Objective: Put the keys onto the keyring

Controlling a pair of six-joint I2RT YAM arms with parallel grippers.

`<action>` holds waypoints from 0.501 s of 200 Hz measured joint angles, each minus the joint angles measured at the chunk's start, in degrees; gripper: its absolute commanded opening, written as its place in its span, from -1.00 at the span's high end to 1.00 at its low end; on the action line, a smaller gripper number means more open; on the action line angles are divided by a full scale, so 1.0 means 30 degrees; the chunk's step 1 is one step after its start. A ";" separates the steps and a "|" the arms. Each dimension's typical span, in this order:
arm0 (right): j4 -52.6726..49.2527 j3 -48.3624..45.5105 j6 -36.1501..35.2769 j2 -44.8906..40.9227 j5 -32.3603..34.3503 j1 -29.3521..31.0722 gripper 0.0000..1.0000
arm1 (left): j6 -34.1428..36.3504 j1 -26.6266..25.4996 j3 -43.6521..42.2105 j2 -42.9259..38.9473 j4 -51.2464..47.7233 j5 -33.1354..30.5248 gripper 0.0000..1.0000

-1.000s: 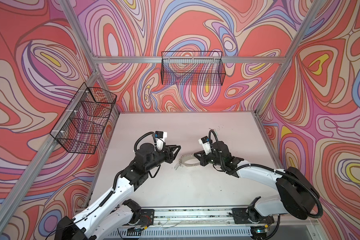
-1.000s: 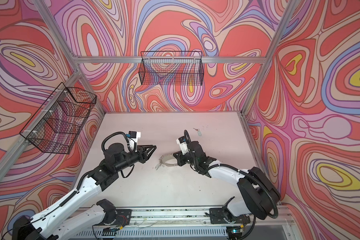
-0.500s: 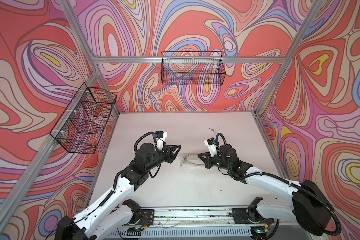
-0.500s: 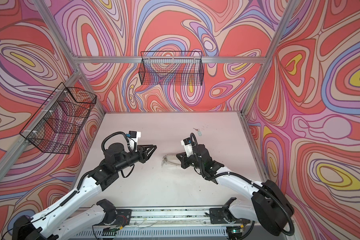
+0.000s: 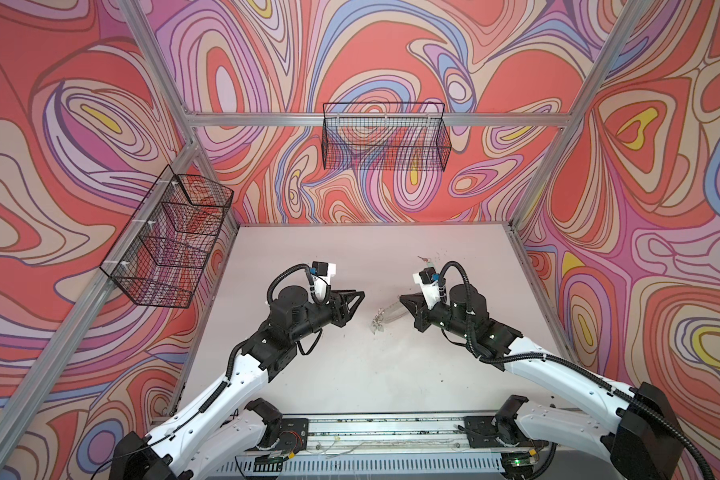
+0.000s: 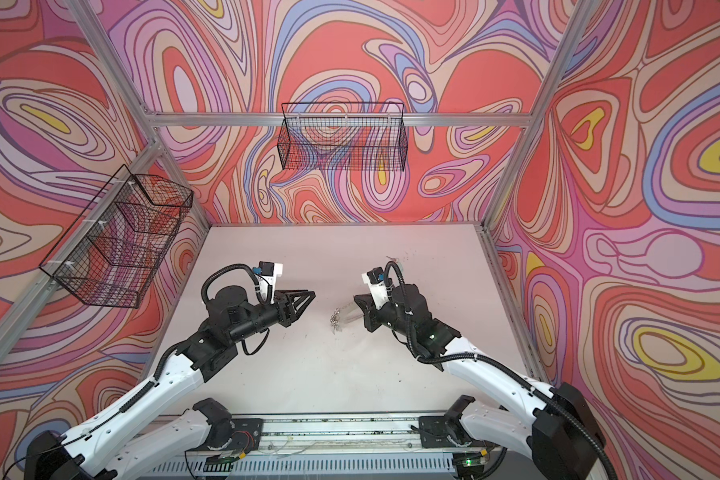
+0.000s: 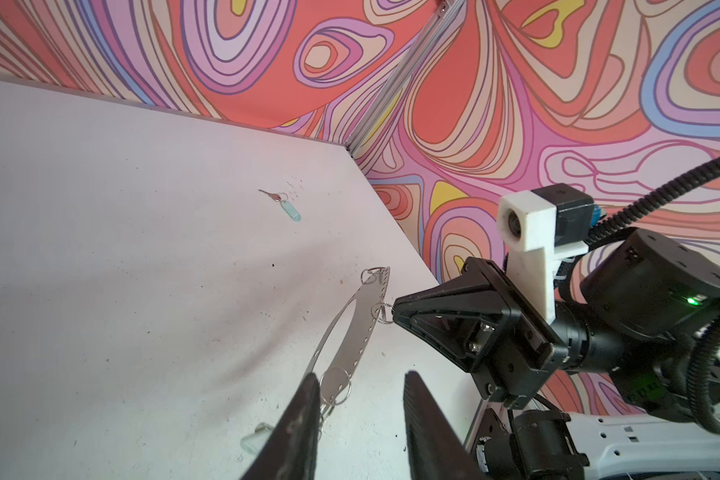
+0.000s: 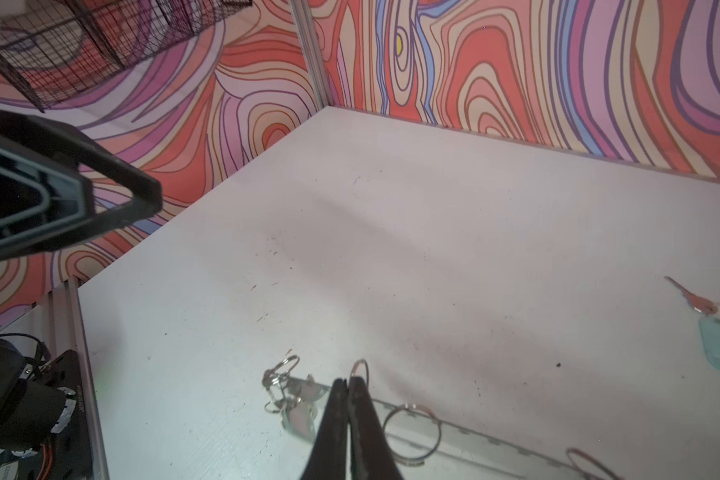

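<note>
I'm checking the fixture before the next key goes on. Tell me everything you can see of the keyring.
The keyring is a thin, flat, silvery metal oval with a large oval opening, small holes along its rim and several wire rings. Keys hang at one end. The shut right gripper pinches one of its wire rings, holding it tilted, seemingly off the table.

Thin metal keyring [image 5: 391, 313] mid-table, keys [image 5: 376, 327] at its end, mint-tagged key [image 7: 288, 209] lying apart

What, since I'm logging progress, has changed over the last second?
The right end effector, shut on the keyring, rose, lifting and tilting it. The left end effector stayed open and put; the loose key did not move.
</note>
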 measured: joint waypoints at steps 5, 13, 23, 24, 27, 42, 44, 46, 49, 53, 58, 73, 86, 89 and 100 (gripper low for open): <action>0.0350 0.0007 -0.0066 -0.0044 -0.0321 0.0015 1.00 | 0.0036 0.0000 0.0051 0.0015 0.0000 0.0168 0.25; 0.0976 0.0007 -0.0117 -0.0073 -0.0852 0.0036 1.00 | 0.0153 0.0000 0.0233 0.0087 0.0000 0.0474 0.27; 0.1938 0.0044 -0.0124 -0.0051 -0.1647 0.0051 1.00 | 0.0372 0.0000 0.0648 0.0277 0.0022 0.0860 0.29; 0.2084 0.0051 -0.0117 -0.0051 -0.1763 0.0051 1.00 | 0.0372 0.0000 0.0692 0.0291 0.0022 0.0903 0.29; 0.2361 0.0102 -0.0109 -0.0036 -0.1960 0.0051 1.00 | 0.0474 0.0000 0.0845 0.0372 0.0073 0.1020 0.30; 0.3446 0.0823 -0.0051 0.0291 -0.3082 0.0066 1.00 | 0.0918 0.0000 0.1807 0.0772 0.0138 0.1712 0.30; 0.3534 0.1013 -0.0044 0.0372 -0.3257 0.0058 1.00 | 0.0947 0.0000 0.1923 0.0816 0.0138 0.1807 0.31; 0.3650 0.1195 -0.0044 0.0466 -0.3395 0.0058 1.00 | 0.1042 0.0000 0.2084 0.0874 0.0146 0.1916 0.31; 0.3796 0.1486 -0.0036 0.0619 -0.3563 0.0066 1.00 | 0.1151 0.0000 0.2310 0.0954 0.0153 0.2047 0.32; 0.3971 0.1851 -0.0029 0.0787 -0.3789 0.0066 1.00 | 0.1304 0.0000 0.2557 0.1027 0.0168 0.2215 0.33; 0.4167 0.2382 -0.0022 0.1056 -0.4080 0.0058 1.00 | 0.1479 0.0000 0.2849 0.1129 0.0175 0.2426 0.33; 0.4605 0.3767 -0.0015 0.1741 -0.4626 0.0066 1.00 | 0.2098 0.0000 0.3614 0.1297 0.0146 0.2943 0.31; 0.4575 0.4670 -0.0036 0.2273 -0.4860 0.0058 1.00 | 0.2426 0.0000 0.4000 0.1326 -0.0095 0.2652 0.31; 0.4554 0.4794 -0.0029 0.2390 -0.4860 0.0058 1.00 | 0.2470 0.0000 0.4029 0.1319 -0.0138 0.2572 0.32; 0.4524 0.4867 0.0015 0.2645 -0.4750 0.0058 1.00 | 0.2557 0.0022 0.3993 0.1282 -0.0255 0.2069 0.30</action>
